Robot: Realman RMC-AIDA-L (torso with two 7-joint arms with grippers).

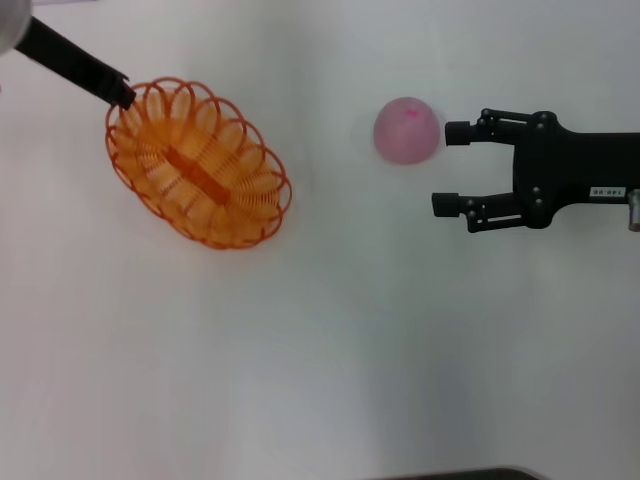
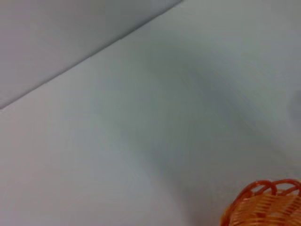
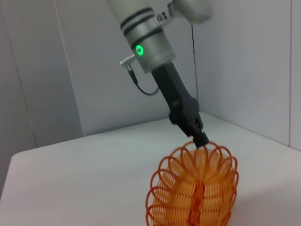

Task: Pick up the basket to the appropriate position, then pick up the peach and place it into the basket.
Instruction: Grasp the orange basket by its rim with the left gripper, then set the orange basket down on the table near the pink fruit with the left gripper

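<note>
Head view puts my right gripper (image 1: 446, 167) just beside the peach (image 1: 406, 130), jaws spread wide and holding nothing; the upper finger sits nearly against the fruit's right side, the lower one hangs below it over bare table (image 1: 320, 350), so the peach is not yet between them. The peach lies on the table, well apart from the basket (image 1: 198, 162) on my left. It looks smooth, matte and round, probably light and a little yielding, so I judge it could roll or squirt out if pinched off-centre; I would want it taken across its widest part, one finger on each side, with a gentle squeeze. My left gripper (image 1: 124, 96) is at the basket's far rim, seemingly closed on a loop there, though I cannot be sure how firm the hold is; the right wrist view shows its tip (image 3: 201, 139) at the scalloped edge of the basket (image 3: 195, 193), which sits tilted. The basket is open looped plastic, likely light and springy, so a rim grip may let it swing or flex. In the left wrist view only a corner of the basket (image 2: 265, 207) shows.
</note>
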